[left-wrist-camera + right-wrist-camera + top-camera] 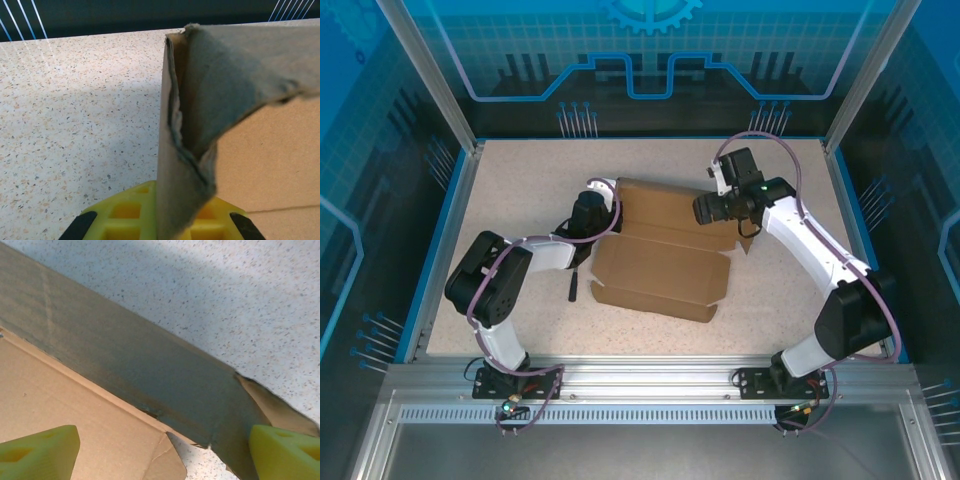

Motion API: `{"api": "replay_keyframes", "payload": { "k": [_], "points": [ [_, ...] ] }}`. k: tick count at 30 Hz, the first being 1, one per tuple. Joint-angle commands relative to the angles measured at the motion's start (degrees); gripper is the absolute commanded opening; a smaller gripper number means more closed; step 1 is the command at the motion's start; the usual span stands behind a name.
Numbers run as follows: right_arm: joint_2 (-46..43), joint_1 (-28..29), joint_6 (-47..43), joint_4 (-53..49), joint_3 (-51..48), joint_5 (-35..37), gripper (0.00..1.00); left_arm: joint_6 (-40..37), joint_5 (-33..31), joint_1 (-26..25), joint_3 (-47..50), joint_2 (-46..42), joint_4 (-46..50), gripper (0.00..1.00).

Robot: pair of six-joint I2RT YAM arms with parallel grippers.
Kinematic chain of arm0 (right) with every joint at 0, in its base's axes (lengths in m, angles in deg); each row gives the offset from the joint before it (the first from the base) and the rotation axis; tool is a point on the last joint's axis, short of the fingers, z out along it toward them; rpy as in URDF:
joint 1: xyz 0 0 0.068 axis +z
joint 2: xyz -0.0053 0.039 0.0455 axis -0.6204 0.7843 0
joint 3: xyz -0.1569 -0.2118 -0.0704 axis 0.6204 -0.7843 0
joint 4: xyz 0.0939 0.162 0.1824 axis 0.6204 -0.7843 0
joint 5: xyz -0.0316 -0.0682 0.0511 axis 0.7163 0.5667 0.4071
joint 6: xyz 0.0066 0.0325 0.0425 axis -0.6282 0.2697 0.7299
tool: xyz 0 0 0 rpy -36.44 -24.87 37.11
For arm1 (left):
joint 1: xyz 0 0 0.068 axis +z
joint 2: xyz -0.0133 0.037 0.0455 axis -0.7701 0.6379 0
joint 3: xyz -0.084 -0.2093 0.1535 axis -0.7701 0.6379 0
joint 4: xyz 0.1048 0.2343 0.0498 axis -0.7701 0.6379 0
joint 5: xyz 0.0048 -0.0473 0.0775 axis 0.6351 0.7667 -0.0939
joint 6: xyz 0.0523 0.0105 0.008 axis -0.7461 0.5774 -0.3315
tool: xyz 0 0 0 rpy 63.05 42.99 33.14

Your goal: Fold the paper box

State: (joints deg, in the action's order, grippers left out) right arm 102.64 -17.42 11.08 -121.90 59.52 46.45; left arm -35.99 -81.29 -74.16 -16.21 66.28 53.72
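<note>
Brown cardboard, the paper box [660, 265] lies half formed in the middle of the speckled table [520, 190], between your two arms. Your left gripper [162, 222] is pressed together on the box's upright left wall, with the creased edge nipped between its yellow fingers [125, 210]. Your right gripper [162, 452] is spread wide above the box near the far wall's right corner. A small black tool [573, 285] lies just beside the box's left edge, close to your left forearm.
</note>
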Motion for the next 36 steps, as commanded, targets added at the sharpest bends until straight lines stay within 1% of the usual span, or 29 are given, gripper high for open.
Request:
{"api": "replay_keyframes", "payload": {
  "k": [1, 5, 12, 15, 22, 29, 32, 36],
  "points": [
    [0.3, -0.9, 3.2, 3.3, -2.4, -4.3, 0.84, 0.8, -0.2, -0.3, 0.4, -1.9, -0.5, 0.0],
    [0.1, -1.4, 6.0, 7.2, -5.0, -6.8, 0.79, 0.9, -0.2, -0.3, 0.3, -1.8, -0.5, 0.0],
    [-2.8, -2.7, 12.6, 20.4, -11.2, -12.3, 0.73, 0.8, -0.1, -0.4, 0.2, -1.7, -0.5, 0.0],
    [-4.2, -2.8, 14.4, 25.0, -13.3, -12.8, 0.7, 0.8, -0.1, -0.4, 0.2, -1.8, -0.5, 0.0],
    [-6.2, -2.8, 16.0, 30.7, -16.4, -12.8, 0.65, 0.7, -0.1, -0.4, 0.6, -1.9, -0.8, 0.0],
    [-7.3, -2.8, 15.4, 36.7, -19.0, -16.8, 0.62, 0.7, -0.1, -0.5, 0.8, -1.8, -1.2, 0.0],
    [-8.1, -3.2, 15.0, 37.5, -20.0, -17.8, 0.62, 0.7, 0.0, -0.5, 0.7, -1.7, -1.3, 0.0],
    [-8.7, -3.6, 14.4, 35.9, -21.0, -17.0, 0.62, 0.6, -0.1, -0.5, 0.6, -1.9, -0.9, 0.0]
  ]
}}
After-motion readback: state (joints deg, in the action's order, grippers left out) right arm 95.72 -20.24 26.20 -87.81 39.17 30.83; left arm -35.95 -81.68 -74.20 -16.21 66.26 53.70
